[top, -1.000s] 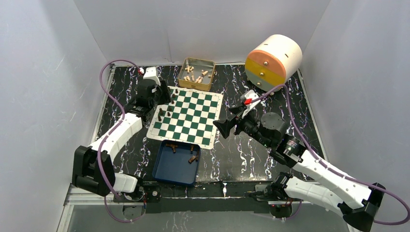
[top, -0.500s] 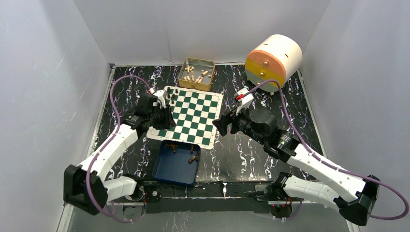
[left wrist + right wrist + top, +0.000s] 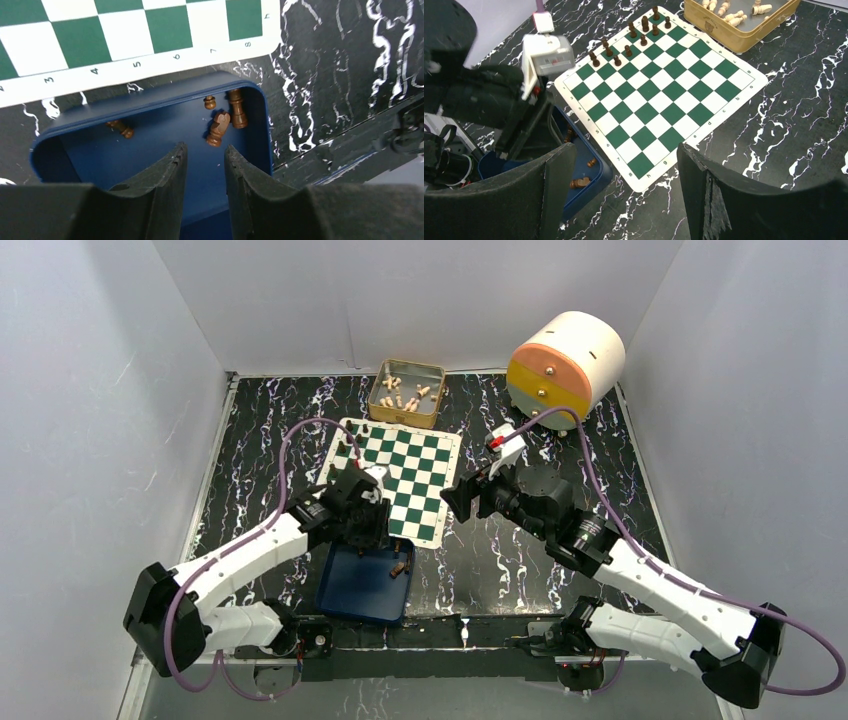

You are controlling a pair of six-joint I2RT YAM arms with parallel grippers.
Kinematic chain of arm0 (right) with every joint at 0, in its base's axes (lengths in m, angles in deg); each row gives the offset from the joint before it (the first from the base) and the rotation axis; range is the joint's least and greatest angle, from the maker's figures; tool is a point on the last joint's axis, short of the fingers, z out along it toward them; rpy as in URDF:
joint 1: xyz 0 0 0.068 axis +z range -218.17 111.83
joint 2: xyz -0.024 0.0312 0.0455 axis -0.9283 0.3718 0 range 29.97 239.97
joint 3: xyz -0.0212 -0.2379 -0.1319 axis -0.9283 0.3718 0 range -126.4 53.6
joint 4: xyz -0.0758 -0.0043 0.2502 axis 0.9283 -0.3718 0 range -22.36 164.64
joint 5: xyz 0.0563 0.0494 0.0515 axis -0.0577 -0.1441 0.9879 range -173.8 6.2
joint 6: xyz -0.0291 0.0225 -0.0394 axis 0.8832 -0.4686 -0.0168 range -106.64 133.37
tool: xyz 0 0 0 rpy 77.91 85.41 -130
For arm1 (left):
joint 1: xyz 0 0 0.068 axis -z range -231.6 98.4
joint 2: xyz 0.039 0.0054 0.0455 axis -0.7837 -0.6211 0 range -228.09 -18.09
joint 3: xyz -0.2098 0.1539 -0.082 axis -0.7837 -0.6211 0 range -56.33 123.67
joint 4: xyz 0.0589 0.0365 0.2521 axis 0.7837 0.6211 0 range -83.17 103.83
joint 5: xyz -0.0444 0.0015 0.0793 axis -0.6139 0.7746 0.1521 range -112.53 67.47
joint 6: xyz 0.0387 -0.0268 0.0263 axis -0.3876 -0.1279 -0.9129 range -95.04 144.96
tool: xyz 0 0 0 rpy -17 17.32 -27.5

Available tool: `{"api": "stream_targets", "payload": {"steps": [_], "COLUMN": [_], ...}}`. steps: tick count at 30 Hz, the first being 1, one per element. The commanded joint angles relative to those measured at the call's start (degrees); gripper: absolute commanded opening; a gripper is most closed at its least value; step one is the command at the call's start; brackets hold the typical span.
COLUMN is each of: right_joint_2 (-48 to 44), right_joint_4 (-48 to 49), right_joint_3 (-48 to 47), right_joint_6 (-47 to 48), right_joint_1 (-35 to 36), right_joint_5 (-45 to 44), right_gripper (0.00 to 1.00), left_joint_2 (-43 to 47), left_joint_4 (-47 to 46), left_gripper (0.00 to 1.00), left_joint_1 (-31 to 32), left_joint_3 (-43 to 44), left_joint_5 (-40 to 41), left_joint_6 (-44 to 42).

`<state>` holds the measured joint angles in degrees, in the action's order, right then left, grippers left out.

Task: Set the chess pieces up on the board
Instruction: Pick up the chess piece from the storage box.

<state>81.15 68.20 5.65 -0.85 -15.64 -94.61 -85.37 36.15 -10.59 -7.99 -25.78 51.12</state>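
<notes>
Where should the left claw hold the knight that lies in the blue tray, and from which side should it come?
Come from straight above; the tray walls block the sides. The knight lies flat, its head close beside a taller piece. Probably close the left claw across its body near the base, where both flanks are free.

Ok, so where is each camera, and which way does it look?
Top external: high behind the arms, looking down at the table; left arm and right arm show, left gripper over the blue tray, right gripper beside the board.
Left wrist: on the left arm, looking down into the tray; its two fingers show.
Right wrist: on the right arm, looking slantwise over the board toward the gold tin; its fingers and the left arm show.
Shared: both wrist views see the tray's chess pieces.
</notes>
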Motion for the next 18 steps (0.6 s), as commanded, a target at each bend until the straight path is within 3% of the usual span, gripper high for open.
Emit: {"api": "stream_targets", "payload": {"steps": [1,18], "right_joint_2": [-2.28,-5.03], "right_joint_4": [3.45,4.24], "right_joint_3": [0.04,1.20], "right_joint_6": [0.11,1.06], "right_joint_1": [-0.01,0.02], "right_joint_5": [-1.48,-3.94], "right_gripper": [0.82,0.82], "left_joint_2": [-1.17,-6.50], "left_joint_4": [0.23,-12.26], "left_gripper": [0.32,0.36], "left_joint_1": [3.73,7.37], "left_joint_3": [-2.66,-9.57], "left_joint_5": [5.40,1.48], "left_joint_6": [2.74,4.17]}}
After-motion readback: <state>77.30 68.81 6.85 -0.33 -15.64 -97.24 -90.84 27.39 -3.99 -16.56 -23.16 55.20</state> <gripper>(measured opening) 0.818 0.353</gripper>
